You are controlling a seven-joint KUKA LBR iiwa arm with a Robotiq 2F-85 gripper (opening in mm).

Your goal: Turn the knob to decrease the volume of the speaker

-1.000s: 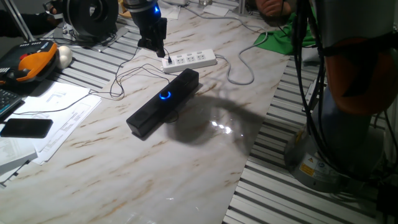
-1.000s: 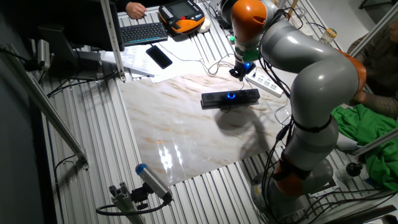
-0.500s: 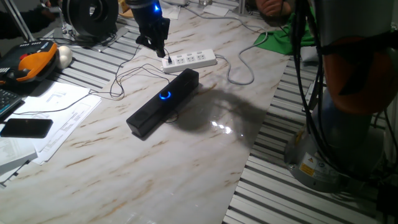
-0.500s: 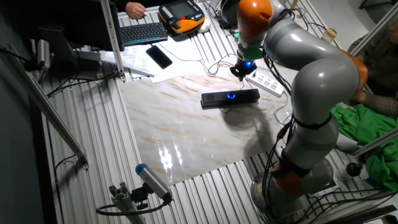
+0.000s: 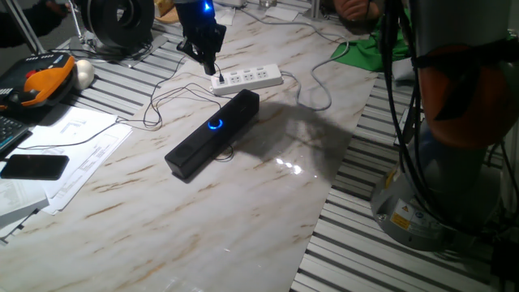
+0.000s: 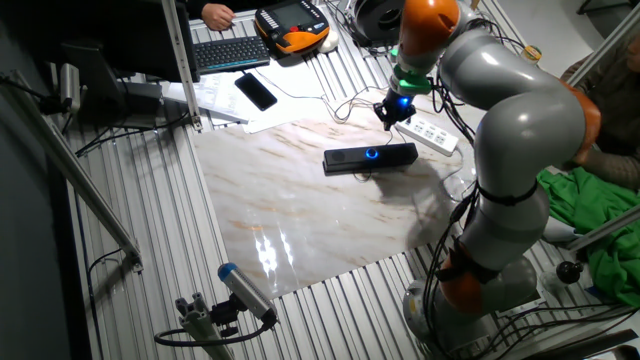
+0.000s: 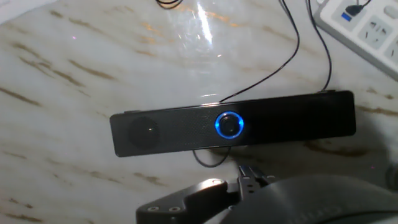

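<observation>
- Lying flat on the marble-patterned table top is the speaker, a long, slim, matte-black bar with square ends.
- Glowing at the middle of its front face is the knob, a small round dial with a bright blue ring around a dark centre; it is also showing as a blue dot in the other fixed view.
- Running out from behind the speaker is a thin black cable, which is curving over the glossy stone surface.
- Sitting just behind the speaker is a white plastic power strip, rectangular, with a plug in one socket.
- Hovering above the far end of the table, near the power strip and apart from the speaker, is the gripper; it is touching nothing.
- Its fingers are standing closed, though they are looking dark and small in both fixed views, and the hand view is showing only blurred dark parts at the bottom edge.
- Resting at the left side, off the marble, are white papers and a flat black phone.
</observation>
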